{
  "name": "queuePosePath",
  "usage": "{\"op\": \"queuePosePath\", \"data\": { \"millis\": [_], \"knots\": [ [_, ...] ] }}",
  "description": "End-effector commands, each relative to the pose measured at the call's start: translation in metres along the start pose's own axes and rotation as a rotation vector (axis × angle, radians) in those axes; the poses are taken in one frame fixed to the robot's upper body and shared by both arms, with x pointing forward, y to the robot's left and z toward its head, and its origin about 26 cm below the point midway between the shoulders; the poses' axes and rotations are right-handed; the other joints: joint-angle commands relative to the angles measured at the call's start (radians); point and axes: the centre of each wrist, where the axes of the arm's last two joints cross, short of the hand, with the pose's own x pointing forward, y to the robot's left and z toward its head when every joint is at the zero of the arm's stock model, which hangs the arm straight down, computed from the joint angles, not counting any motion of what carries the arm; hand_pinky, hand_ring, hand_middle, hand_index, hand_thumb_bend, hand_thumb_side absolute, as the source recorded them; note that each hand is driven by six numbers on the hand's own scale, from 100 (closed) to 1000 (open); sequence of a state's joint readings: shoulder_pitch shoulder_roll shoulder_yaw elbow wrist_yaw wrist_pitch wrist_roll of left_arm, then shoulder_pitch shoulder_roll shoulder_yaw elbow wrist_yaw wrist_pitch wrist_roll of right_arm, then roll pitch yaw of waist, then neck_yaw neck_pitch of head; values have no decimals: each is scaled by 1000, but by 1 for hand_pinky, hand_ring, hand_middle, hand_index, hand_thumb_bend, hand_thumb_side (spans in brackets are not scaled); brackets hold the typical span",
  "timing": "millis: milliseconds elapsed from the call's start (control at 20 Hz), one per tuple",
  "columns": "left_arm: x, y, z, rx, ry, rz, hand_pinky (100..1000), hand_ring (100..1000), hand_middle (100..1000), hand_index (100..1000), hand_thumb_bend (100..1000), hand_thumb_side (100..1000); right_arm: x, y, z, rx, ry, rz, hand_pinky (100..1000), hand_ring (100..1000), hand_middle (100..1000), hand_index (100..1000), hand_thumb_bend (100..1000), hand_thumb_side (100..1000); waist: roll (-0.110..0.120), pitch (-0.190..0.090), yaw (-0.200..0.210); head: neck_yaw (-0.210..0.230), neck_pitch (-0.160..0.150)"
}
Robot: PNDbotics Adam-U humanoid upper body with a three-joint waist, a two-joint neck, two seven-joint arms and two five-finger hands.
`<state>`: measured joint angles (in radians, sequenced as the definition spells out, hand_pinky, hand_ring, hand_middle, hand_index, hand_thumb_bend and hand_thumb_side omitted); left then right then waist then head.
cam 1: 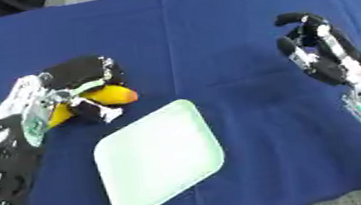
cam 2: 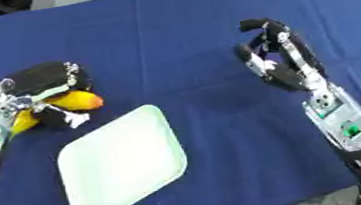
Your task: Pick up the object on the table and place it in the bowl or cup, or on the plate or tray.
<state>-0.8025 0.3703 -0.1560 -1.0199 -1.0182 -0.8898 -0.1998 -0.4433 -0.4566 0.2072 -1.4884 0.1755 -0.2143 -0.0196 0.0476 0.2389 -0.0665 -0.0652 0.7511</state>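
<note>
L hand point(cam 1: 76, 89) clamped on yellow-orange fruit point(cam 1: 112, 95), maybe banana, by pale tray point(cam 1: 161, 157); R hand point(cam 2: 280, 60) fingers relaxed

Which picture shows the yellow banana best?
The left eye view: the yellow-orange banana sits further from the edge there, gripped by the left hand. The right eye view shows it too, nearer the picture's left side.

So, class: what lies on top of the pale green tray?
Nothing lies on the pale green tray; its whole top shows. The left hand holds the yellow-orange fruit beside it.
</note>
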Motion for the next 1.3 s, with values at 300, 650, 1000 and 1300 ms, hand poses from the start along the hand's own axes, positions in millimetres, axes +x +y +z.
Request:
{"op": "queuePosePath", "data": {
  "millis": [300,650,1000,1300],
  "knots": [
    [0,22,-2,121,-28,-97,100,100,100,147,100,398,6,-7,-5,-7,-28,8,362,566,756,860,508,766,-4,-16,2,0,-9],
    [3,23,-6,115,-41,-126,100,100,100,142,100,397,6,-8,-5,-4,-29,8,364,567,757,861,509,766,-5,-15,2,0,-9],
    [15,39,-20,129,-107,-140,100,100,100,140,100,410,5,-7,-5,0,-28,6,365,568,758,862,509,764,-3,-18,4,-2,-6],
    [49,72,-43,182,-283,-155,100,100,100,140,100,435,4,-7,-3,4,-25,8,367,569,759,863,509,762,0,-20,4,-5,-3]
  ]
}}
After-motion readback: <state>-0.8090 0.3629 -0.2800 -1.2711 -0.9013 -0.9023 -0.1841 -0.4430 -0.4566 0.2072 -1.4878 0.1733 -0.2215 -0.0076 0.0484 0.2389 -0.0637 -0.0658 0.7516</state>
